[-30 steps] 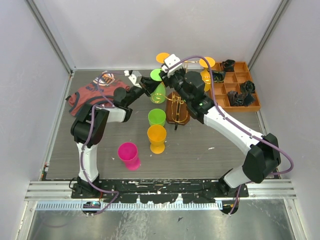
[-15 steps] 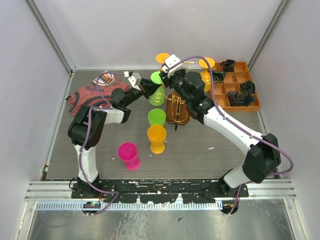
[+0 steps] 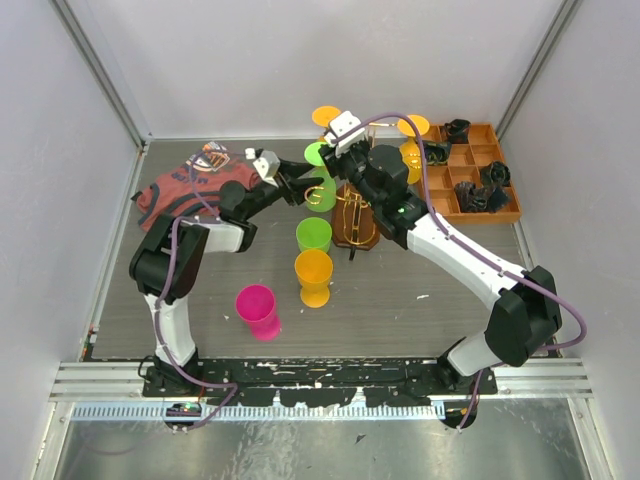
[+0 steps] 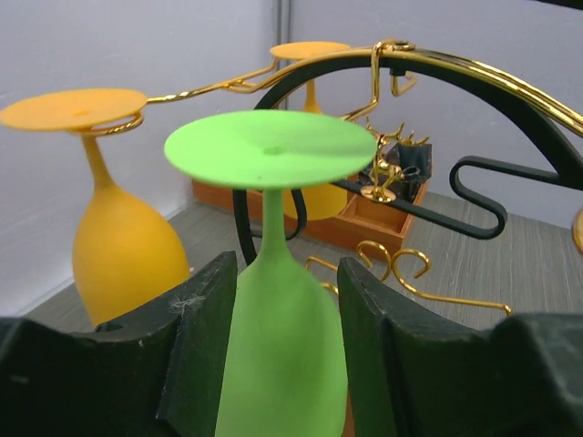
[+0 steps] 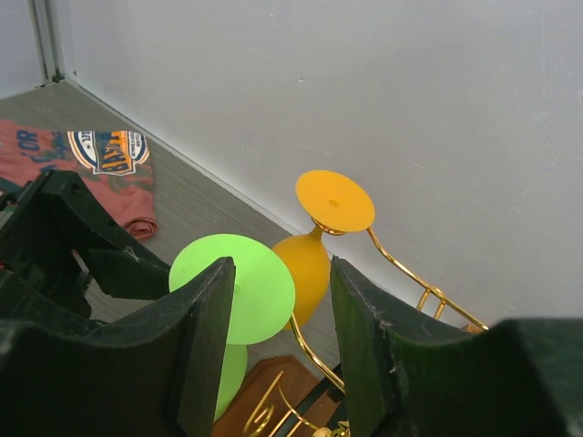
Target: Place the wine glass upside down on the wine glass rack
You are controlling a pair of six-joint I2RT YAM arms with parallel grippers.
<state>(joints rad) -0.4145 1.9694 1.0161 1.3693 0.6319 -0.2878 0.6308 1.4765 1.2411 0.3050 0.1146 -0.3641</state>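
A green wine glass (image 4: pixel 273 300) hangs upside down, foot up, with my left gripper (image 4: pixel 287 264) open around its bowl. In the top view the left gripper (image 3: pixel 303 186) has let go of the green glass (image 3: pixel 320 190) at the left side of the gold wire rack (image 3: pixel 352 205) on its brown oval base. The glass's foot (image 5: pixel 246 282) lies close beside a gold rack arm (image 5: pixel 314 346); I cannot tell if they touch. My right gripper (image 5: pixel 278 309) is open and empty, above the rack (image 3: pixel 333 155). Two orange glasses (image 4: pixel 118 237) (image 5: pixel 310 259) hang on the rack.
A green cup (image 3: pixel 313 234), an orange glass (image 3: pixel 313 272) and a pink cup (image 3: pixel 258 308) stand in front of the rack. An orange-brown compartment tray (image 3: pixel 505 205) with dark parts is at the back right. A red shirt (image 3: pixel 180 188) lies at the back left.
My left gripper has let go of the green glass at the rack. The right arm has barely moved.
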